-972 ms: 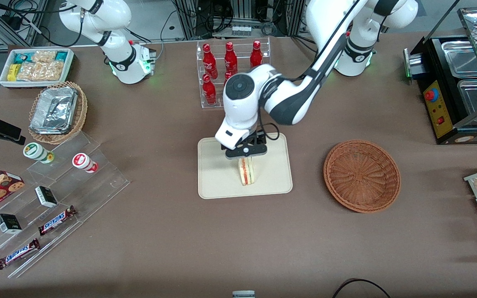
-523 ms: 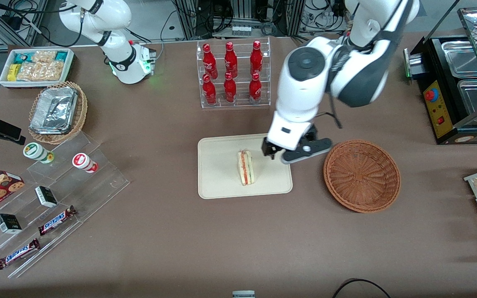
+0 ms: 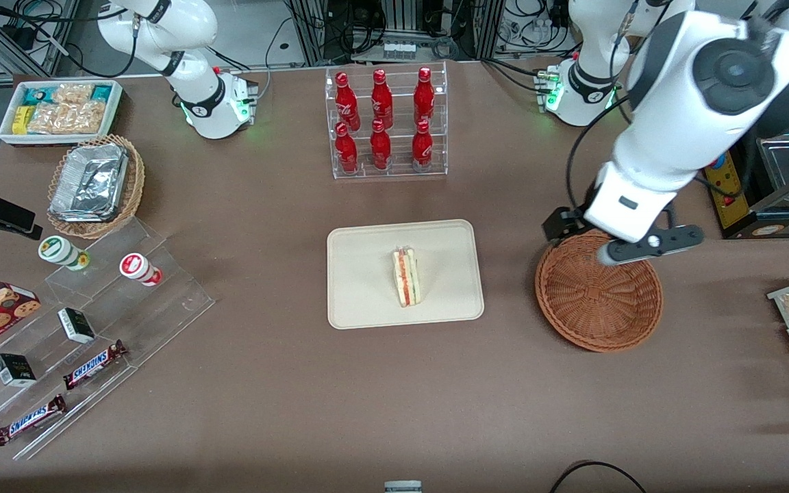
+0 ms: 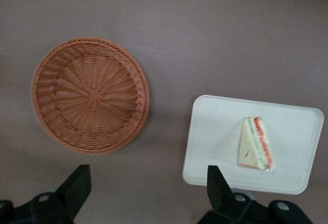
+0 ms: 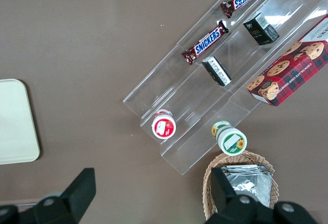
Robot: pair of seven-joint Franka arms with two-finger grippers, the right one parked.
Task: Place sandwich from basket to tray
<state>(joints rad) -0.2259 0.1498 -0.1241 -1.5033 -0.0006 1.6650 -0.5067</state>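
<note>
At the middle of the front frame the sandwich [image 3: 407, 276] lies on its side on the tray [image 3: 367, 301], so the placing looks done. To its right sits the empty basket [image 3: 598, 308], and above its rim hangs the claw [image 3: 614, 241], spread wide and holding nothing. All that seems left is clearing the arm off the counter [image 3: 264, 383].

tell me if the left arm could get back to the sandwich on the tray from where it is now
Probably yes. The open gripper hangs above the basket, and nothing stands over the sandwich on the tray.
</note>
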